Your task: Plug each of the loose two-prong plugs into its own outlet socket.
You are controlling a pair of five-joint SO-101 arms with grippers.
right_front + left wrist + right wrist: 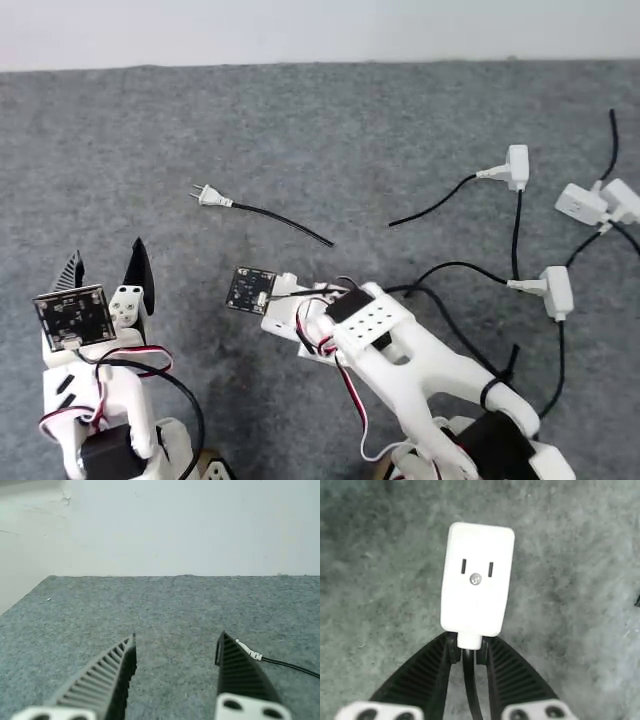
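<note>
White plug (207, 196) – its black cord trailing – lies flat, prongs free; white socket (477, 577) faces up, both slots empty.

In the high view my right arm (420, 360) overlaps the outlet socket (477, 575) I hold. Its cord (469, 690) vanishes between my right jaws. The loose plug (250, 654) sits half behind my left jaws; its cable (292, 666) runs off the edge. A white block (622, 198) is cropped at the right edge of the surface (300, 130).
</note>
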